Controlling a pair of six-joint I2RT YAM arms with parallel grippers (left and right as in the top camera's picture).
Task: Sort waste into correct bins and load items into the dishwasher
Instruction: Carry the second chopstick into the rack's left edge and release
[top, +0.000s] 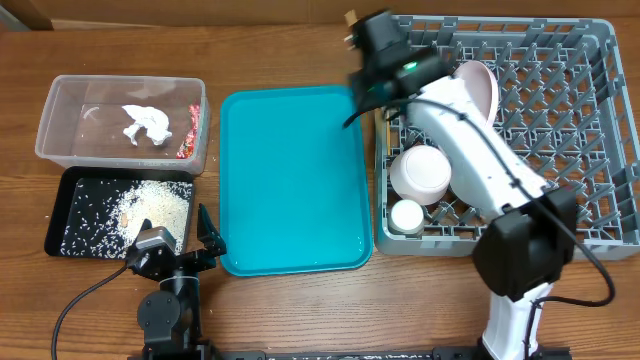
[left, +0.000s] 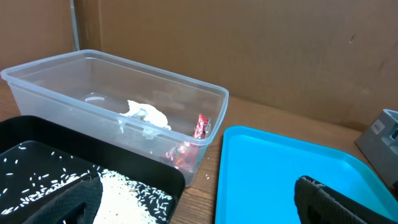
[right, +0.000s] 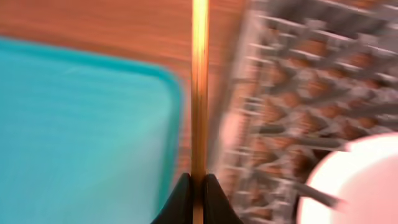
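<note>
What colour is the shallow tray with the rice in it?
Black. The tray shows best in the overhead view, with whitish rice grains spread across it.

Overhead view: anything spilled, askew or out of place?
Nothing stands out. Rice lies inside the black tray, napkin and wrapper inside the clear tub, bowl and cup in the rack. The right gripper is shut on a chopstick near the rack's edge.

We find the widest free room over the teal tray (top: 290, 180), its floor bare. Left of it the tub (top: 80, 140) and black tray (top: 82, 182) stand in the way. Right of it the rack (top: 590, 130) bristles with pegs (top: 545, 105), and a bowl (top: 422, 172), a cup (top: 407, 215) and the right arm (top: 470, 140) crowd its left column. Between tray and rack the table (top: 100, 40) strip is narrow, with the right gripper's (right: 198, 186) chopstick (right: 199, 74) over it.
</note>
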